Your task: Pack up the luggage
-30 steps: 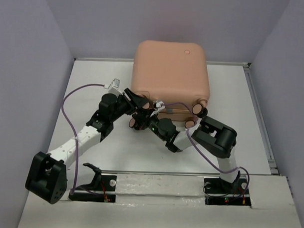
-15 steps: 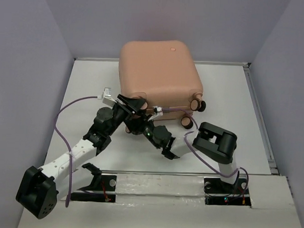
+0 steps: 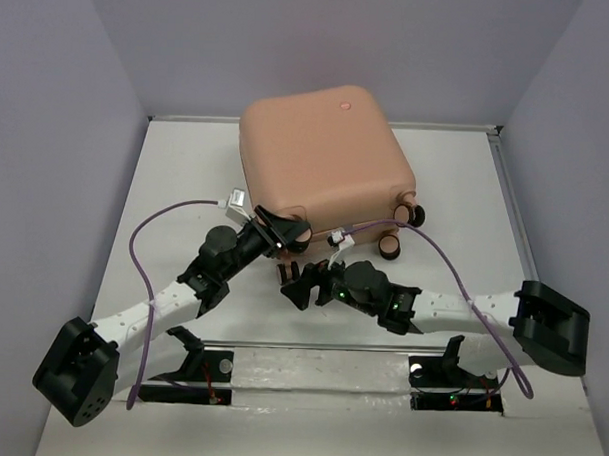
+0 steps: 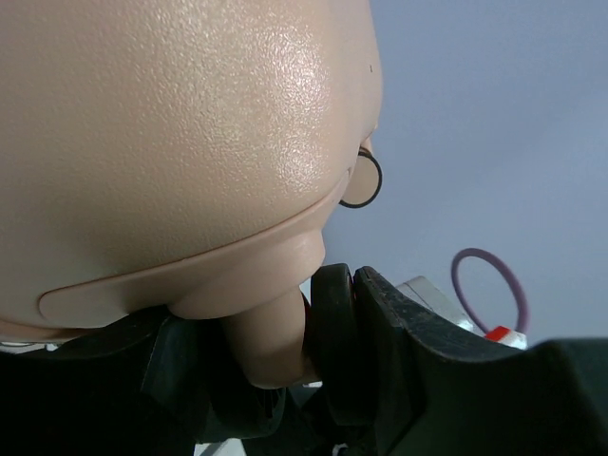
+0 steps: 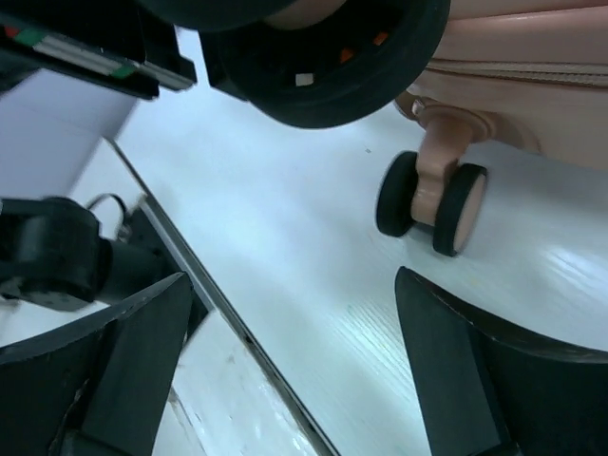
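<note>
The luggage (image 3: 322,154) is a closed peach-pink hard-shell suitcase, lying skewed at the back middle of the white table. My left gripper (image 3: 284,232) is at its near-left corner, shut on one caster wheel (image 4: 332,332); the pink wheel stem (image 4: 271,342) sits between the fingers under the shell (image 4: 180,142). My right gripper (image 3: 298,283) hangs low just in front of that corner, open, with only bare table between its fingers (image 5: 294,313). Another twin caster (image 5: 432,204) shows ahead of it, under the luggage edge (image 5: 532,57).
Two more casters (image 3: 410,214) (image 3: 389,246) stick out at the suitcase's near-right corner. Purple cables (image 3: 149,233) (image 3: 453,273) loop off both wrists. A metal rail (image 3: 310,345) crosses the near edge by the arm bases; grey walls close in the left, right and back.
My right gripper went from shut to wide open and drew back toward the near edge, its arm stretching out low. The luggage shifted left and turned. My left gripper kept its hold on the caster.
</note>
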`<state>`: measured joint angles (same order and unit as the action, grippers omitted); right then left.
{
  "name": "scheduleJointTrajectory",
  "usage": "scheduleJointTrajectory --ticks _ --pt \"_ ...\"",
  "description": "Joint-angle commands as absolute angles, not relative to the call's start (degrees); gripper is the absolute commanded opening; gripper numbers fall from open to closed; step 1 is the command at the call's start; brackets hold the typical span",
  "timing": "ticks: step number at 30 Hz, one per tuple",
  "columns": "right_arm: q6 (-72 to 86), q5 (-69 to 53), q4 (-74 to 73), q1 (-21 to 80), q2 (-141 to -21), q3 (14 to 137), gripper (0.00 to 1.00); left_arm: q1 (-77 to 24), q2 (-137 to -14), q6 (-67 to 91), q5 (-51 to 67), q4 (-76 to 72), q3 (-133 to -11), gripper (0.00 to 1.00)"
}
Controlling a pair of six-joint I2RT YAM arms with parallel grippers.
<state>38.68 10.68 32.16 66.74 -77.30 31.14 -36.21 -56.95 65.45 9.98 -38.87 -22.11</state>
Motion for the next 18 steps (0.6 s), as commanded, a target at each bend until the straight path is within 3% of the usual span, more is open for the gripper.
scheduleJointTrajectory --ticks 1,4,14,18 --pt "28.76 15.08 12.76 66.8 -71.47 36.99 0.95 -37.62 -55.99 59.85 17.84 -53.26 -22.33 0.35" --pt "24.54 17.14 12.13 64.35 -69.87 40.24 0.97 -37.53 -55.9 59.59 17.4 -53.7 -21.36 0.48" --pt "14.86 14.85 25.12 59.6 -76.37 50.17 0.95 -37.53 -55.55 58.54 16.88 -53.97 -19.6 0.59" --pt "14.15 14.94 28.29 58.89 -80.86 52.73 0.89 -37.53 -54.67 57.13 16.17 -52.47 -19.6 0.69"
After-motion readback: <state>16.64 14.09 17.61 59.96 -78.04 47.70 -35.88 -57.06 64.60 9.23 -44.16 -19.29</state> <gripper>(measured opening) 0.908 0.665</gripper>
